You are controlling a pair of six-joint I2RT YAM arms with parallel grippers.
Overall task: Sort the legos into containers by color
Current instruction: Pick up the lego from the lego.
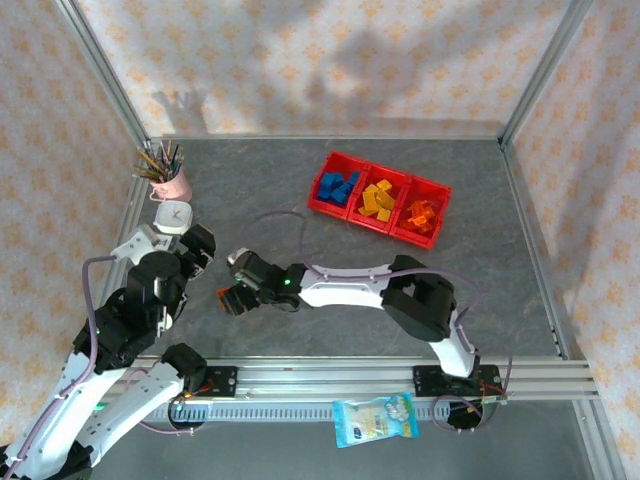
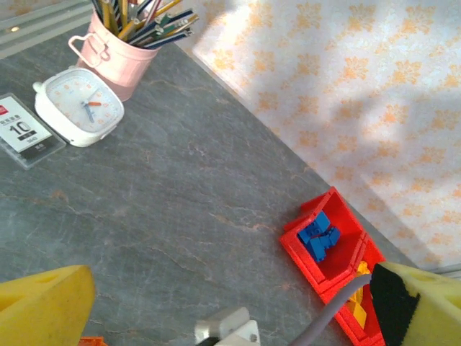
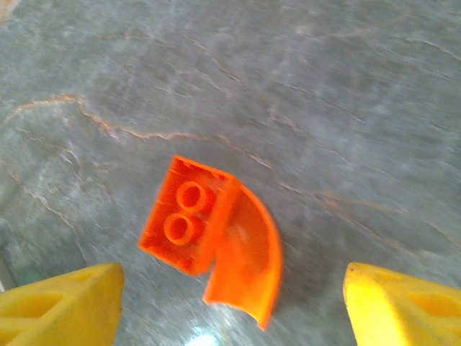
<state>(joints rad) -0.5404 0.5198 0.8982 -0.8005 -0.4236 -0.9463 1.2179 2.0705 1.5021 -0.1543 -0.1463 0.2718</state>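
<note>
The orange plastic arched brick point(image 3: 209, 231), likely light, stiff and slippery, is lying on the grey marbled table point(image 3: 324, 108) and being bracketed by the widely spread right gripper point(image 3: 232, 306), its studded block end being judged the surest hold.

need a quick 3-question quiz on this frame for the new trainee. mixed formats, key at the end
1. True or false: the right gripper is shut on the orange arched lego.
2. In the top view, which bin of the red tray holds the blue legos? A: left end. B: middle. C: right end.
3. Fill in: the white thing beside the pink cup is a ____.
Key: 1 false, its fingers stand wide open and the lego lies loose on the table. 2 A. 3 clock.
</note>
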